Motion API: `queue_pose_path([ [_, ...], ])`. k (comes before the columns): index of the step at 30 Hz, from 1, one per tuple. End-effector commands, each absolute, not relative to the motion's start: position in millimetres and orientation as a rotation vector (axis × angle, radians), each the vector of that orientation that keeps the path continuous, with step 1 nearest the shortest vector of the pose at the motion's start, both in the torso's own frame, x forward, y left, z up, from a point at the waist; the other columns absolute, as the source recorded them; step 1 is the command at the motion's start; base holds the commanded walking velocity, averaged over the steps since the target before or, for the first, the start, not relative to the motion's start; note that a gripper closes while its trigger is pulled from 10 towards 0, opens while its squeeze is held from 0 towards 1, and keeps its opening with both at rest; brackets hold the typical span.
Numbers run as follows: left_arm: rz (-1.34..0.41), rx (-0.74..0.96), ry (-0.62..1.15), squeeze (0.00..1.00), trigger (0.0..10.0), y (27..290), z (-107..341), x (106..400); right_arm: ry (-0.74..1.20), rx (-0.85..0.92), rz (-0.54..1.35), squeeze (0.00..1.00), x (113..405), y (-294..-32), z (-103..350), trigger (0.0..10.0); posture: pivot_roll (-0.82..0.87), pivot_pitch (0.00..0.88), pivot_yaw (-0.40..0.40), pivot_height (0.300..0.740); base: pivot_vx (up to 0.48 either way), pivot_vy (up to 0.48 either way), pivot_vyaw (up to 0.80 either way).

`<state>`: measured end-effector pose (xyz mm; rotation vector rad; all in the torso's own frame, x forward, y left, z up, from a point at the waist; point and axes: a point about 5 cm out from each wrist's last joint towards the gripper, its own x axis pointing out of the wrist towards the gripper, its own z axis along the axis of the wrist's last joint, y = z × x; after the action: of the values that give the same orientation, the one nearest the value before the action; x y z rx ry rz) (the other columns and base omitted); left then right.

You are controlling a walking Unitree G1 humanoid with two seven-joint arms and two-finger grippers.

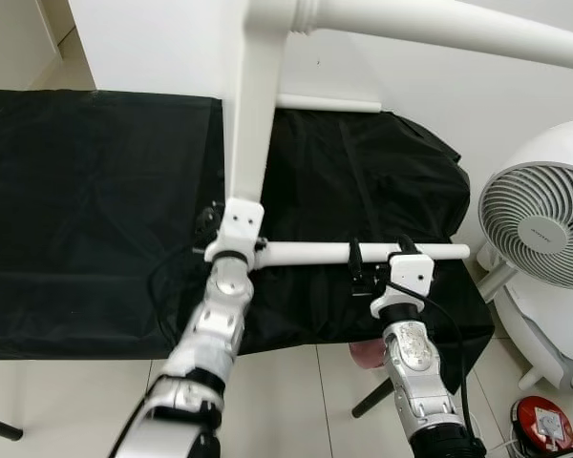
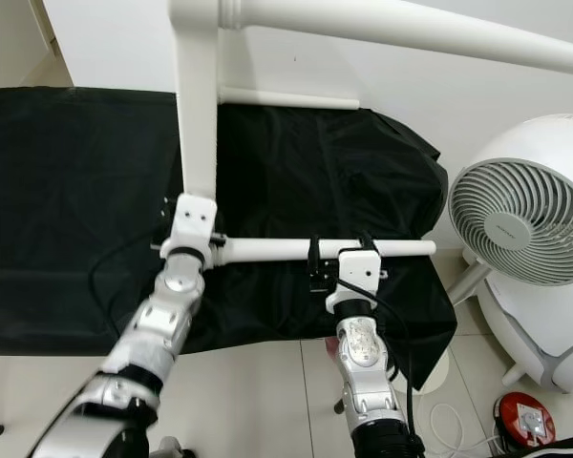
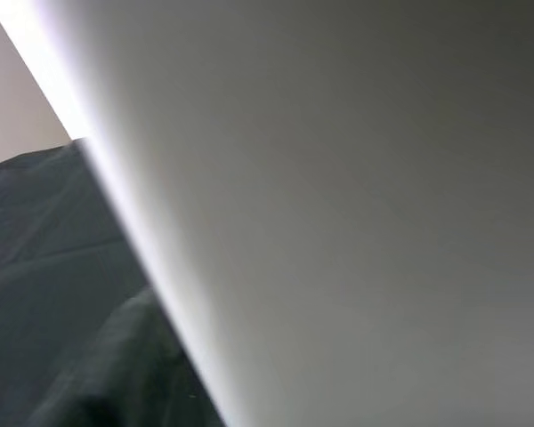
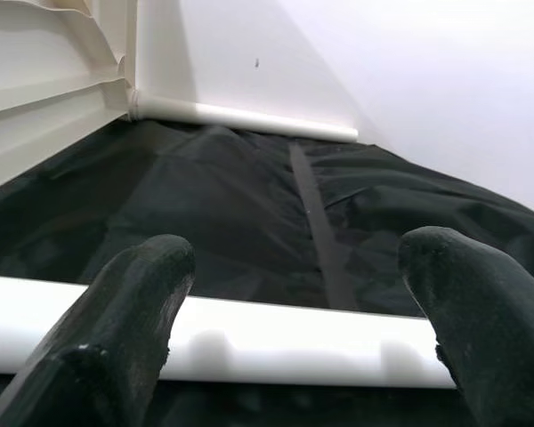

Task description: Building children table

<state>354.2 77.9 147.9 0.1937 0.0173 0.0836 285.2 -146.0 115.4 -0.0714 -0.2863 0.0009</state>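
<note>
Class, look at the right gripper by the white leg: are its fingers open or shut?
Open. In the right wrist view the right gripper has its two black fingers spread wide apart, with the white table leg lying across between them, not clamped.

White fan [image 1: 540,224] at right; red disc [image 1: 544,425] on floor

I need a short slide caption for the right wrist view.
Right gripper open, its fingers straddling a white table leg above black cloth.

White wall [image 1: 153,43]; black cloth [image 1: 86,210] over surface; white fan [image 1: 544,215] right; pale tiled floor [image 1: 296,401].
</note>
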Motion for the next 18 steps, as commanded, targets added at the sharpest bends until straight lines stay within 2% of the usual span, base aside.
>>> queue_pose_path([
  [1,0.342,0.065,-0.075,0.00,1.9,49,187,355,-0.282,-0.075,-0.010,0.00,284,-148,115,10.0,-0.02,0.044,-0.030,0.740,0.000,0.000,0.00],
  [2,0.355,0.061,-0.085,0.00,0.0,51,188,357,-0.282,-0.075,-0.012,0.00,284,-148,115,10.0,-0.02,0.043,-0.027,0.740,0.000,0.000,0.00],
  [12,0.405,0.078,-0.129,0.00,0.0,63,192,358,-0.283,-0.073,-0.018,0.00,284,-148,115,10.0,-0.01,0.040,-0.018,0.740,0.000,0.000,0.00],
  [18,0.434,0.102,-0.178,0.00,0.0,82,192,350,-0.282,-0.070,-0.020,0.00,283,-147,114,10.0,-0.01,0.041,-0.017,0.740,0.000,0.000,0.00],
])
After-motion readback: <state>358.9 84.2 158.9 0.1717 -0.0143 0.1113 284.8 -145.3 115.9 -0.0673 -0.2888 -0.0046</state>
